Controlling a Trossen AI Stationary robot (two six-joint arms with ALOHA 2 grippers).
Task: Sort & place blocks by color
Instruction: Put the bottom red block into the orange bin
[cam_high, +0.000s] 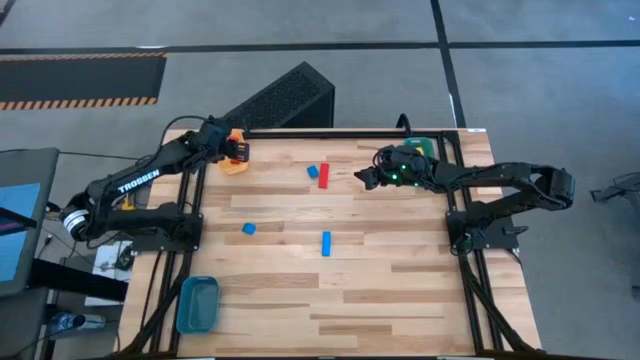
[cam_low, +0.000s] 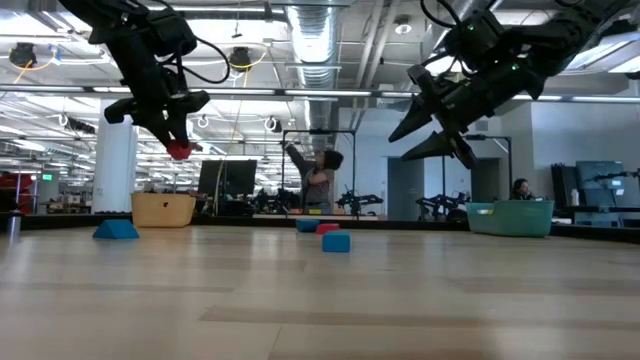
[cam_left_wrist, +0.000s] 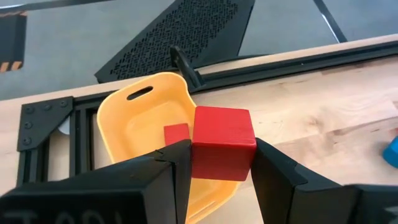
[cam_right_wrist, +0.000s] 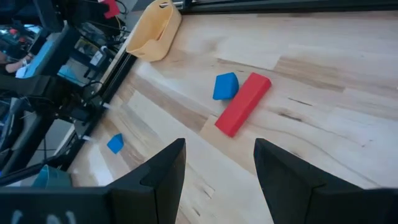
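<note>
**woodbench_88:** Closest to the left wrist cam is a red solid cube (cam_left_wrist: 222, 144), pinched between the two dark fingers (cam_left_wrist: 174, 171) of the left gripper (cam_high: 240, 150). It's held in the air over the yellow-orange plastic bin (cam_left_wrist: 134, 124) at about 10 o'clock on the light wooden table (cam_high: 400, 300) in the overhead shot. A second, smaller red block (cam_left_wrist: 176, 134) already sits inside that bin.

**gripgeek:** Yep, the low view has the same thing: cube clamped, well clear of the tabletop. What about the right gripper (cam_high: 365, 178)?

**woodbench_88:** Up around 1 o'clock, lifted off the table, fingers (cam_right_wrist: 163, 171) spread wide with nothing between them. Just behind it at the table's far right corner is a green plastic bin (cam_high: 421, 146).

**gripgeek:** And the loose blocks?

**woodbench_88:** Near 12 o'clock, a long red bar (cam_high: 323, 176) lies flat with a small blue wedge-ish block (cam_high: 312, 172) touching its side; both are just beside the right gripper. A small blue wedge (cam_high: 248, 229) is left of centre, around 9 o'clock. A slim blue bar (cam_high: 326, 243) lies pretty much at the table's middle.

**gripgeek:** Blue bin?

**woodbench_88:** A teal-blue rectangular plastic bin (cam_high: 198, 303) sits at 7 o'clock near the left edge, well apart from all the blocks. Can't tell if anything's in it.
</note>
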